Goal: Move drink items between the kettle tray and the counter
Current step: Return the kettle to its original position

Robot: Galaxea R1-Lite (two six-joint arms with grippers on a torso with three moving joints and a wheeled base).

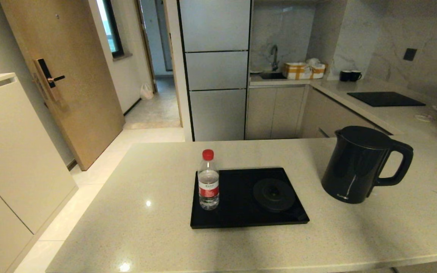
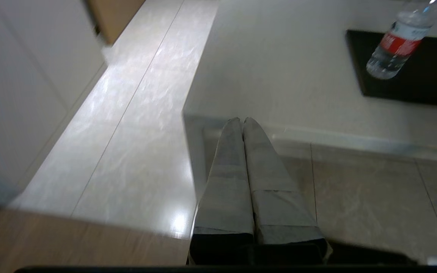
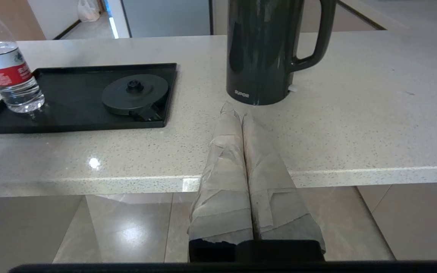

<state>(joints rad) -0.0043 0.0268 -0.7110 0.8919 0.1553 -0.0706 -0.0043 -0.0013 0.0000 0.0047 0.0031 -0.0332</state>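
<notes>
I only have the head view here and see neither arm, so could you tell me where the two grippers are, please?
Observer: The right gripper sits shut and empty at the counter's near edge, pointing at the kettle.
Operator: Thank you. And the left one?
Observer: The left gripper is shut too, low beside the counter's left corner, short of the tray.
Operator: Is anything printed on the kettle?
Observer: Yes, small pale lettering near its base, reading SUPOR in the right wrist view.
</notes>
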